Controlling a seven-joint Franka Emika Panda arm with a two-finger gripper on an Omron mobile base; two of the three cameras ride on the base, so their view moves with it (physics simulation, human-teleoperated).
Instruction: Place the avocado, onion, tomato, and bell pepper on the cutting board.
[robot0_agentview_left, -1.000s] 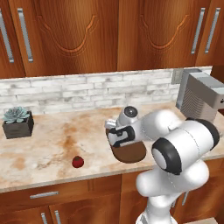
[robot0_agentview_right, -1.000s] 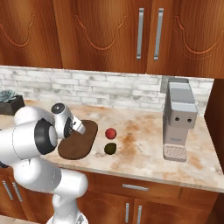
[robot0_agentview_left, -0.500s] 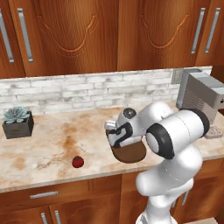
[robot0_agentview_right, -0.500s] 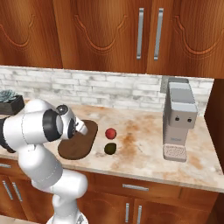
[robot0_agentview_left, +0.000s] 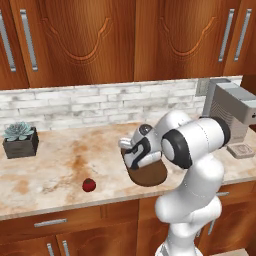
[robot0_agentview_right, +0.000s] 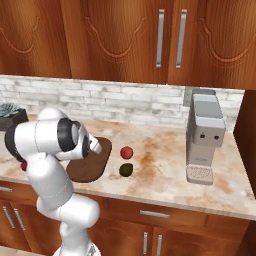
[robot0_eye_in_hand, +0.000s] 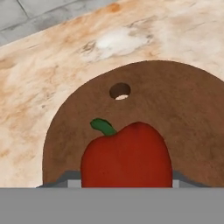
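1. Red bell pepper (robot0_eye_in_hand: 127, 155), green stem up, over the dark oval cutting board (robot0_agentview_right: 93, 170).
2. Dark avocado (robot0_agentview_right: 126, 170) on the worktop right of the board.
3. Red tomato (robot0_agentview_right: 127, 152) just behind it.

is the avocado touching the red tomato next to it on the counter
Apart. In the right base view the avocado sits nearer the counter edge than the tomato, with a strip of bare counter plainly between them.

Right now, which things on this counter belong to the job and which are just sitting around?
Job:
cutting board
bell pepper, red, over the board
avocado, on the counter beside the board
red round item, near the avocado
red round item, left of the board

Sitting around:
coffee machine
potted succulent
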